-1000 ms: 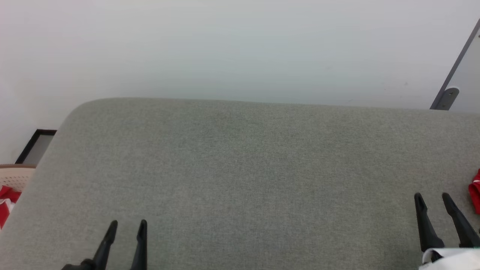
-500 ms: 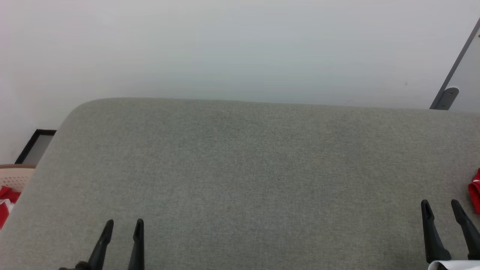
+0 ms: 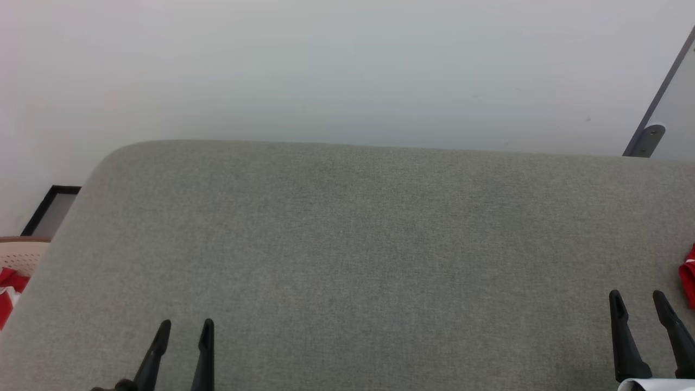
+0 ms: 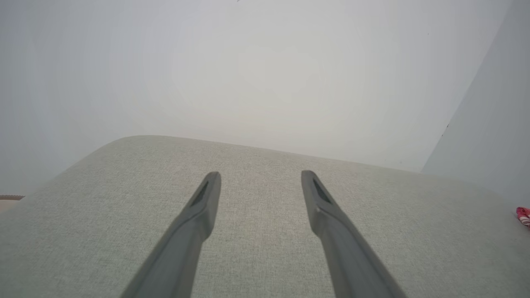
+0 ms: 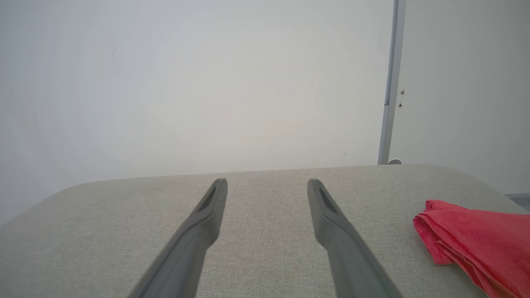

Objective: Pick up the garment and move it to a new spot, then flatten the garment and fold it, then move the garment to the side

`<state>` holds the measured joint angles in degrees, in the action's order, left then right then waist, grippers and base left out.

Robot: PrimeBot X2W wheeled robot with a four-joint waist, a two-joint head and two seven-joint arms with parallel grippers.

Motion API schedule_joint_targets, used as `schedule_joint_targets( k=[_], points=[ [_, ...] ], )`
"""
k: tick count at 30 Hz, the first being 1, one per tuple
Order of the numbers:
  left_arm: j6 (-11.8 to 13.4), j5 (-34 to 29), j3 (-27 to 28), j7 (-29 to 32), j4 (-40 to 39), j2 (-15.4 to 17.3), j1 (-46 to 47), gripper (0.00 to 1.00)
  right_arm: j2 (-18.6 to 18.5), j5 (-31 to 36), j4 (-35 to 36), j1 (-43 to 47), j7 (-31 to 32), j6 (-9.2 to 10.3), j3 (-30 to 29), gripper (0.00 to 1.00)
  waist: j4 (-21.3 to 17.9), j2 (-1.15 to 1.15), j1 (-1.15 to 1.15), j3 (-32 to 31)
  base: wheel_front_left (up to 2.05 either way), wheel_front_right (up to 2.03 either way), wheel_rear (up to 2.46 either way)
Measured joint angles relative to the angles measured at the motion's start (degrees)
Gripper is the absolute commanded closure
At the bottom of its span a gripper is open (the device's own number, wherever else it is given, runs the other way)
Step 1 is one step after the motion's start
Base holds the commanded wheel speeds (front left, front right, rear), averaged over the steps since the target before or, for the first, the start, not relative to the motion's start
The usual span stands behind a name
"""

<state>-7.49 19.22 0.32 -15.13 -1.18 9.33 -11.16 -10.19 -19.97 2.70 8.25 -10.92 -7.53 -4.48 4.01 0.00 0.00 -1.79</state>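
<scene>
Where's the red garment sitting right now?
The red garment lies folded at the right edge of the grey padded table, just right of the right pincer in the head view, not touching it.

My left tool [image 3: 186, 326] and right tool [image 3: 637, 297] are black in the head view and look dark grey in my wrist views. The worktop [image 3: 347, 244] is grey-green fabric with a fine heathered weave and no print. The garment [image 5: 476, 244] is plain red where it shows, with a small white streak at its edge in the head view. The wall [image 3: 347, 65] is pale grey-white. The basket [image 3: 21, 255] is beige, patterned with rows of small holes, and the cloth [image 3: 10, 282] in it is red and white. The frame [image 3: 51, 209] is black. The panel [image 3: 678, 108] is light grey with a darker grey edge.
</scene>
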Motion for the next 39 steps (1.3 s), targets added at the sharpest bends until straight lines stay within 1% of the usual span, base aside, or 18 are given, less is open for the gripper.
schedule_joint_targets(
  k=[10,11,16,29,39],
  points=[
    [0.0,0.1,1.47,0.0,0.13,-0.12,-0.04,0.0,0.6,-0.02,0.35,-0.02,0.36,0.0,0.93,0.0,-0.33,0.0,0.0,0.04,0.0,0.0,0.0],
    [0.0,-0.02,1.62,-0.01,0.33,-0.2,-0.04,1.0,0.71,-0.02,0.2,-0.01,0.36,0.0,1.03,1.0,-0.43,0.0,0.0,0.05,0.0,0.0,0.0],
    [0.0,0.51,1.2,0.09,2.86,-1.11,-0.54,1.0,1.76,-0.45,-2.5,0.82,0.46,0.0,1.34,1.0,-0.46,0.0,0.0,0.08,0.0,0.0,0.0],
    [0.0,13.33,1.27,3.38,5.11,-1.6,1.71,1.0,2.36,-12.76,-4.93,-0.9,3.2,0.0,1.18,1.0,-0.83,0.0,0.0,0.28,0.0,0.0,0.0],
    [0.0,21.98,1.46,5.57,6.72,-1.89,3.93,1.0,3.04,-21.28,-6.65,-2.27,4.99,0.0,1.02,1.0,-1.11,0.0,0.0,0.42,0.0,0.0,0.0]
  ],
)
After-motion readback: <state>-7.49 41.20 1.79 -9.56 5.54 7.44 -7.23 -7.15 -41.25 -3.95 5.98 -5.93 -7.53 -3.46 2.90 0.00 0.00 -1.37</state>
